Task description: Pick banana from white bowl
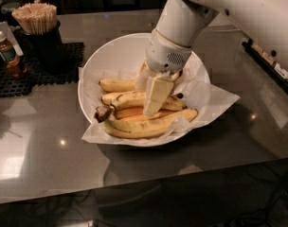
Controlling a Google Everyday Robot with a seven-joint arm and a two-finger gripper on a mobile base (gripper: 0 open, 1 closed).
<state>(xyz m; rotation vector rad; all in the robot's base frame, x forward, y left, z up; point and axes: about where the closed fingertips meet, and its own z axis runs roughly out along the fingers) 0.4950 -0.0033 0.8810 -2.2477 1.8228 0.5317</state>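
Low inside the white bowl (111, 56), the gripper (151, 107) pointed steeply down, its tip on or just above the banana (129, 98), which lay directly beneath it among other bananas (144, 126) on the crumpled paper (215, 98). The gripper stood part open. Up and to its right, the white arm (238, 8) slanted down from the frame's corner, wrist nearly vertical. Far to the gripper's left stood a small bottle (9, 56); its label could not be read.
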